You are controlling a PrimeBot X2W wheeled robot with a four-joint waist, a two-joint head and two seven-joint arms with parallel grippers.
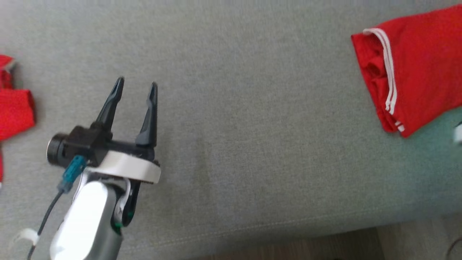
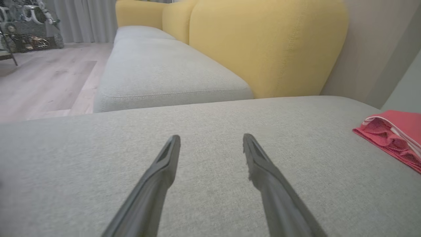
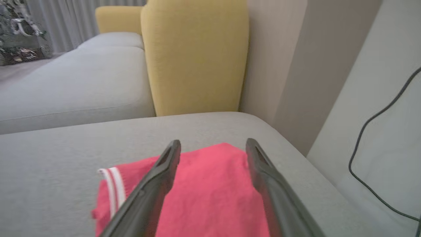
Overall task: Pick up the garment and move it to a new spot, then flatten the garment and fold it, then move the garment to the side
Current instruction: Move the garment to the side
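The garment is red with white stripes and lies folded at the far right of the grey sofa cushion. In the right wrist view my right gripper hovers just over the garment, fingers spread wide with nothing pinched between them. My left gripper is open over bare cushion at the lower left, well away from the garment. In the left wrist view the left gripper points across the cushion, with the garment at the right edge.
Another red cloth lies at the left edge of the cushion. Yellow backrests stand behind the seat. The cushion's front edge and wooden floor run along the bottom. A black cable hangs on the wall to the right.
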